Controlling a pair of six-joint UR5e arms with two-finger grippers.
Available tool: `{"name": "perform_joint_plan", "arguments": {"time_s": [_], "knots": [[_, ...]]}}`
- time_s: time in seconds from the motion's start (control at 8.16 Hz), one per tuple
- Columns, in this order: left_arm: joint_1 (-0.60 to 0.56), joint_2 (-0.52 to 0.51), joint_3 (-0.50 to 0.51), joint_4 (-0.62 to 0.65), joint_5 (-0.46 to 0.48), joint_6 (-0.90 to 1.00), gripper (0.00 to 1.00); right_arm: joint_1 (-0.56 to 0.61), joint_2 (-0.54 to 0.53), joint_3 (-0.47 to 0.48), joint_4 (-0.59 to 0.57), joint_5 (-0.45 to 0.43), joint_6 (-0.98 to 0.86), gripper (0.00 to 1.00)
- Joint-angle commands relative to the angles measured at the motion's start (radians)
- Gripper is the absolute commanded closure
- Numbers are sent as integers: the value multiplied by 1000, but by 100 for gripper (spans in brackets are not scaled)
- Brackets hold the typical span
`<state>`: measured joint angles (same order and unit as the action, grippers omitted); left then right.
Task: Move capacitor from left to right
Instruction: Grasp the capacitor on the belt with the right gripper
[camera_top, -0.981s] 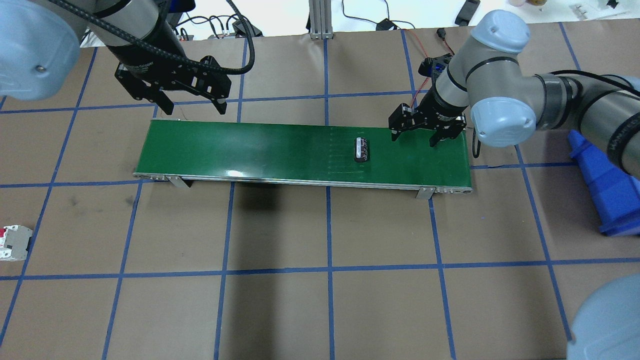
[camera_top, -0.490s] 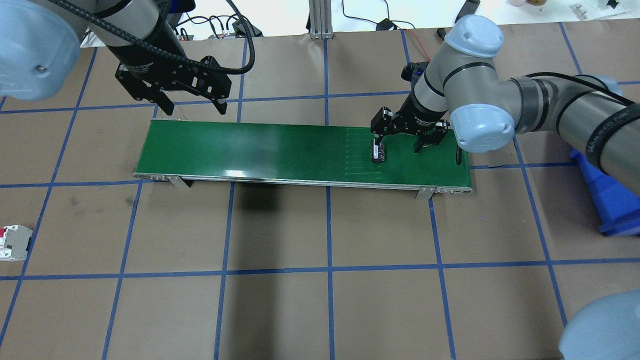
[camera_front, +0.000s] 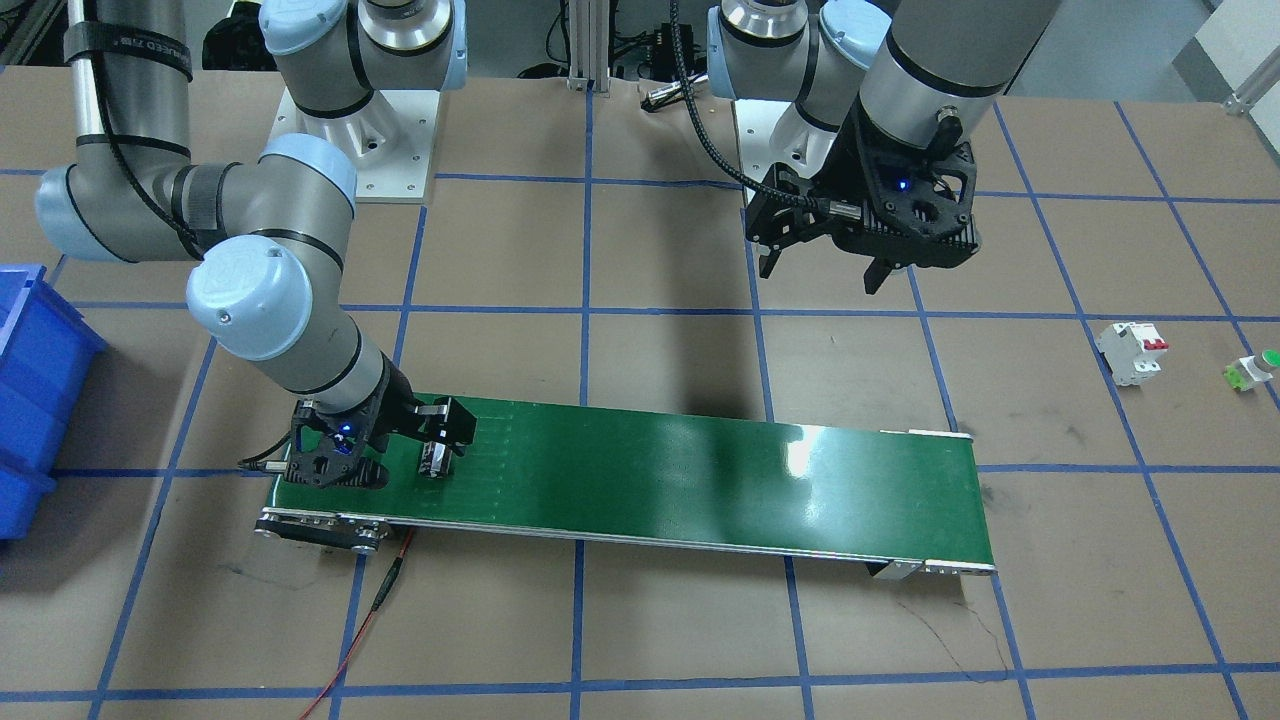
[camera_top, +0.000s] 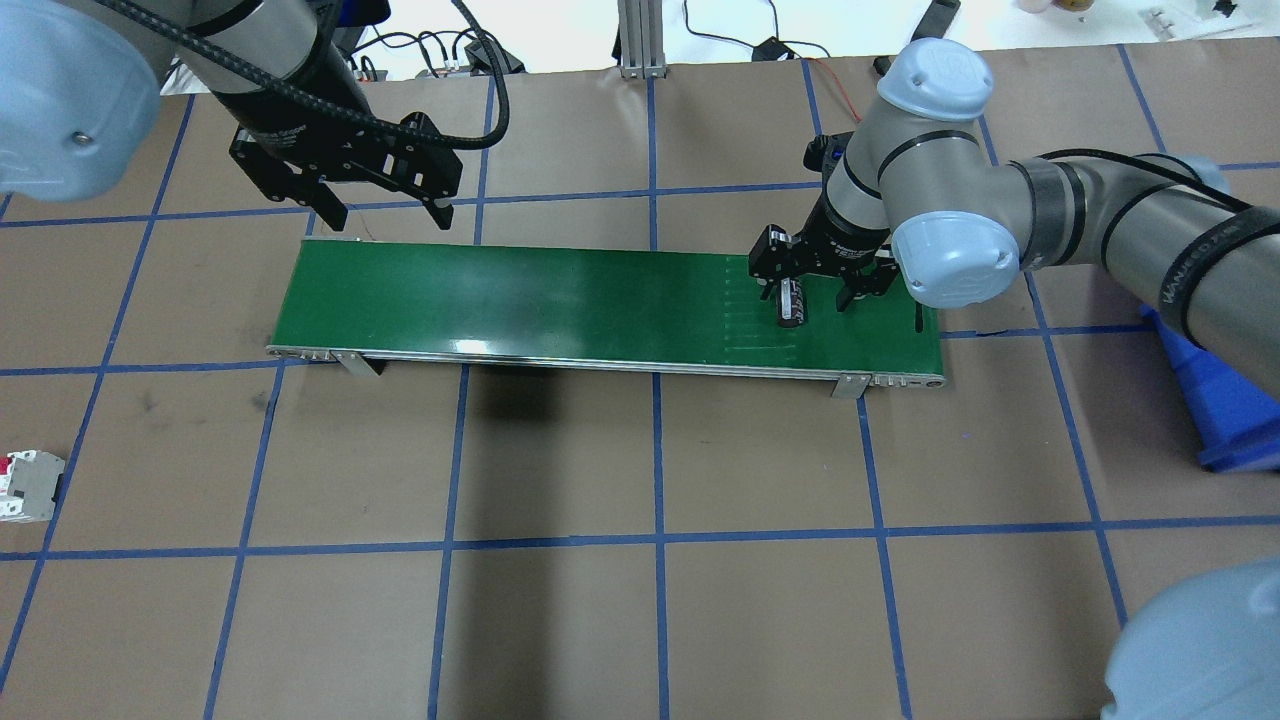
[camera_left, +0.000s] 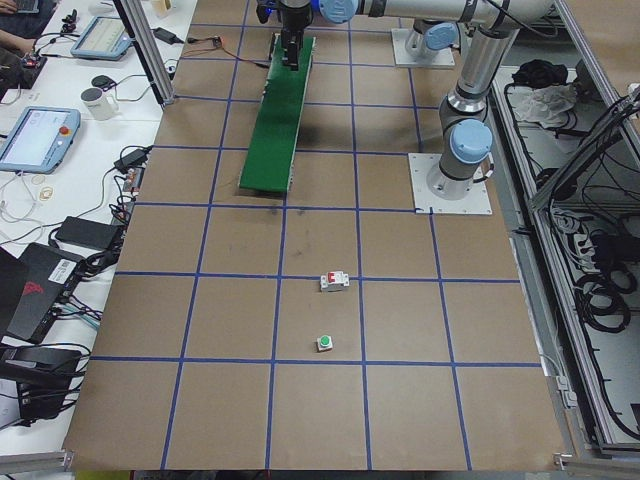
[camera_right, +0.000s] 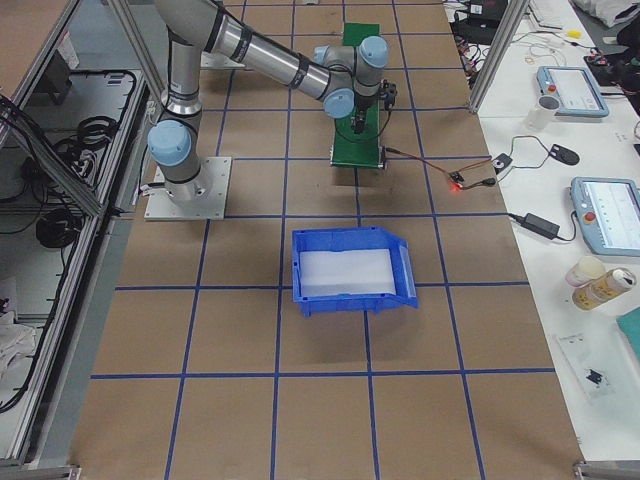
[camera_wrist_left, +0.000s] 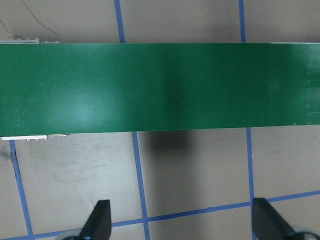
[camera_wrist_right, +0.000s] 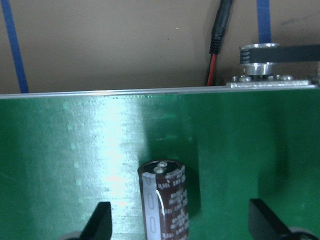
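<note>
The capacitor (camera_top: 792, 302) is a dark stubby cylinder with whitish print, lying on the green conveyor belt (camera_top: 550, 300) near its right end. My right gripper (camera_top: 808, 296) is open and low over the belt, with its fingers on either side of the capacitor. In the right wrist view the capacitor (camera_wrist_right: 165, 200) lies between the two fingertips, nearer the left one, untouched. It also shows in the front view (camera_front: 432, 462) beside the right gripper (camera_front: 400, 460). My left gripper (camera_top: 390, 215) is open and empty, raised high over the belt's left half.
A white circuit breaker (camera_front: 1132, 352) and a green-capped push button (camera_front: 1250, 372) lie on the table on my left side. A blue bin (camera_right: 350, 270) stands on my right, beyond the belt's end. A red wire (camera_front: 370, 610) runs from the belt's right end.
The capacitor has travelled right along the belt. My right gripper moved left and lower, and now straddles it. The left arm has not moved.
</note>
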<state>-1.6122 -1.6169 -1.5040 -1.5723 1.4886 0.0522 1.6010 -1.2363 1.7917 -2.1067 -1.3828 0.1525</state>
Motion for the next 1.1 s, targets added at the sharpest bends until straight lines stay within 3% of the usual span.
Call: {"name": "perform_joint_plan", "arguments": {"time_s": [0.0, 0.12, 0.25, 0.37, 0.61, 0.98], "knots": [[0, 0, 1, 0, 1, 0, 0, 0, 9, 0, 2, -54, -4, 25], [0, 0, 1, 0, 1, 2, 0, 0, 9, 0, 2, -62, -5, 43], [0, 0, -1, 0, 1, 0, 0, -1, 9, -2, 2, -67, -26, 68], [-2, 0, -1, 0, 1, 2, 0, -1, 9, -2, 2, -115, -54, 82], [0, 0, 1, 0, 1, 2, 0, -9, -2, -20, 26, -198, -109, 96], [0, 2, 1, 0, 1, 0, 0, -88, -23, -142, 163, -209, -167, 100]]}}
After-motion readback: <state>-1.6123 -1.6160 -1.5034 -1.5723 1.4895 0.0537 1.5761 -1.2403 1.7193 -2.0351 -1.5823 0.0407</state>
